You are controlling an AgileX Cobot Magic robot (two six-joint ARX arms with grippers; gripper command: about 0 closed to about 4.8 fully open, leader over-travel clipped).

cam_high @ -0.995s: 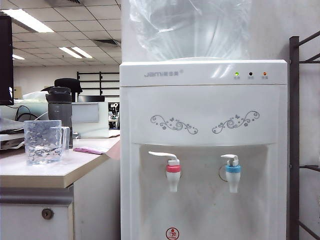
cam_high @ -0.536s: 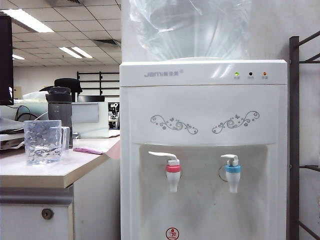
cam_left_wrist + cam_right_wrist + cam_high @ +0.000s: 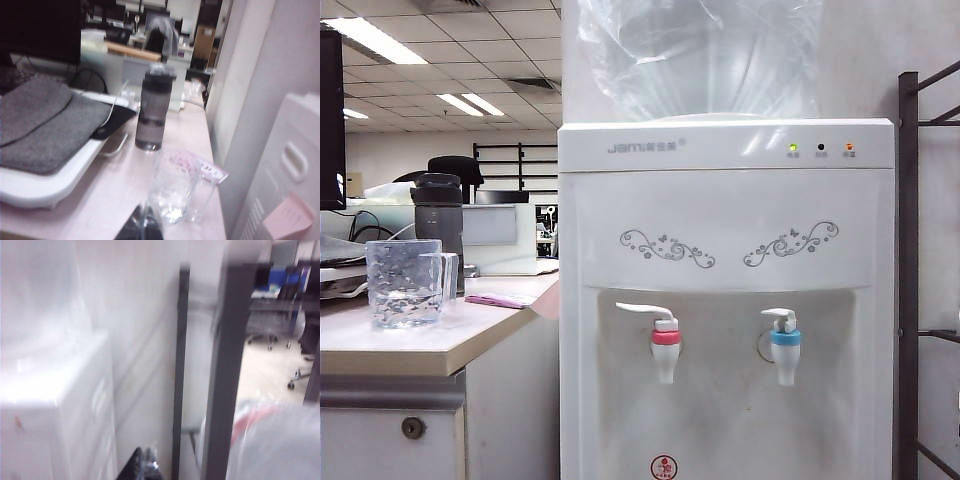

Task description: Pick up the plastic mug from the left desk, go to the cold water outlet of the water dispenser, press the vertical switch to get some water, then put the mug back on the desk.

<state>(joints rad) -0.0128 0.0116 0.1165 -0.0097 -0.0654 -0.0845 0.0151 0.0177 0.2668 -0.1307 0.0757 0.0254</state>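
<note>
The clear plastic mug (image 3: 405, 283) stands upright on the cream top of the left desk (image 3: 430, 348), handle to the right, with a little water in it. The white water dispenser (image 3: 725, 200) stands right of the desk. Its cold water outlet (image 3: 785, 350) has a blue collar, with the short curled vertical switch (image 3: 779, 318) on top. Neither arm shows in the exterior view. In the left wrist view my left gripper (image 3: 143, 226) is shut and empty, just short of the mug (image 3: 172, 192). My right gripper (image 3: 146, 462) is shut and empty beside the dispenser's side (image 3: 60, 405).
A smoky-grey bottle (image 3: 438, 225) stands behind the mug, with a pink leaflet (image 3: 500, 299) to the right. The red-collared tap (image 3: 666, 350) is left of the cold one. A dark metal rack (image 3: 908, 280) flanks the dispenser. A grey bag (image 3: 42, 122) lies on a white tray.
</note>
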